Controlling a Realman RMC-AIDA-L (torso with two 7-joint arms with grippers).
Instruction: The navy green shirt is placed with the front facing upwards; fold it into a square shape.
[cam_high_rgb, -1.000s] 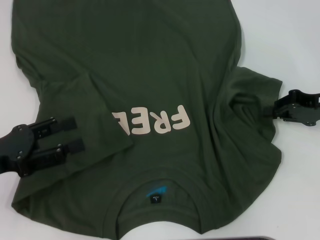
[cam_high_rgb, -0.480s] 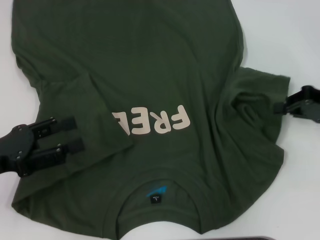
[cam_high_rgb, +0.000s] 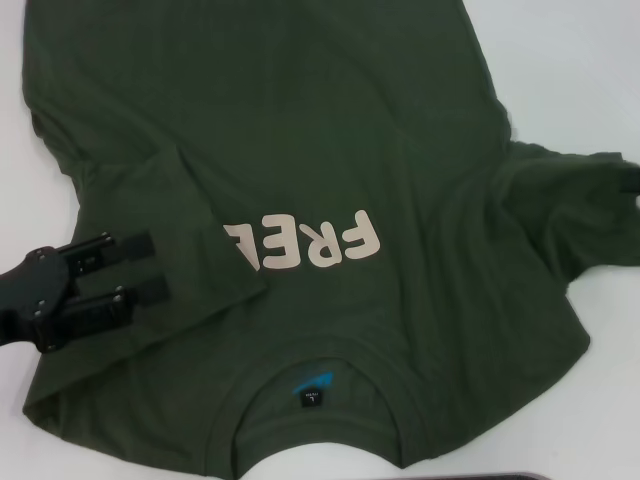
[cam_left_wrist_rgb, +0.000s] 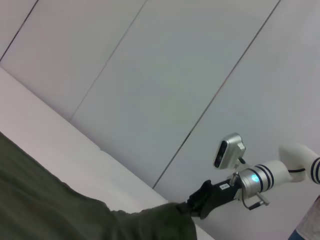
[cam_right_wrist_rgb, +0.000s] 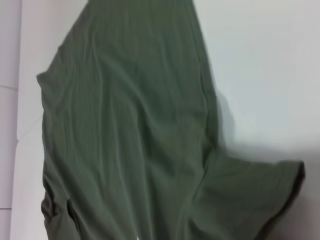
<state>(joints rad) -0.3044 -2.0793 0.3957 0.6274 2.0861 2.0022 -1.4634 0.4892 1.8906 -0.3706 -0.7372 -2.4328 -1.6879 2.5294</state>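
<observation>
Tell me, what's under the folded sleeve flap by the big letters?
The folded flap lies on the navy green shirt, covering the last letters of the print. Whatever lies beneath is hidden.

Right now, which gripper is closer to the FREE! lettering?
Left. The left gripper hovers over the shirt just beside the lettering; the right gripper is out at the sleeve edge.
</observation>
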